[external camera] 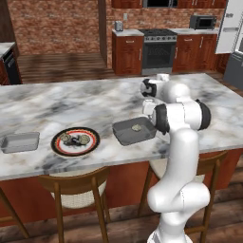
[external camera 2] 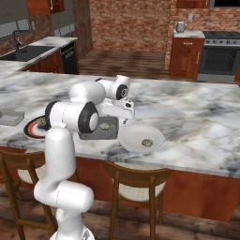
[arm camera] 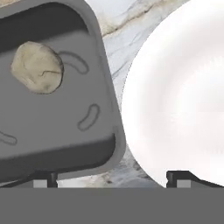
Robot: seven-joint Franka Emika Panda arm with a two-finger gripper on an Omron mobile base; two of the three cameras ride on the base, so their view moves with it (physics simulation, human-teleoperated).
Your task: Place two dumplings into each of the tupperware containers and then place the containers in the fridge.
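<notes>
A: Dumplings first, left base view. Where are they sitting relative to the pincer?

B: One dumpling (external camera: 136, 127) is lying inside the larger tupperware container (external camera: 124, 135), at about 7 o'clock from the gripper (external camera: 148, 110), which is hanging just above the tub's right end. The arm is hiding the fingers here. More dumplings (external camera: 78, 139) are resting on the round black plate (external camera: 90, 147), well to the left. The smaller tupperware container (external camera: 19, 142) is sitting at 9 o'clock from the plate, near the marble counter's (external camera: 57, 102) front edge.

A: Right base view?

B: A white plate (external camera 2: 133, 136) is sitting just beside the tub (external camera 2: 107, 133), carrying one dumpling (external camera 2: 146, 142) at its 4 o'clock. The tub's dumpling (external camera 2: 105, 126) is lying near the hand. Open marble is stretching away to the right.

A: Hand view?

B: The fingertips (arm camera: 181, 176) are standing wide apart, clamping nothing. The dumpling (arm camera: 36, 67) is lying at 10 o'clock, in the tub's (arm camera: 103, 87) far corner. The white plate (arm camera: 175, 96) is filling the right, with a thin strip of counter (arm camera: 116, 41) between.
</notes>
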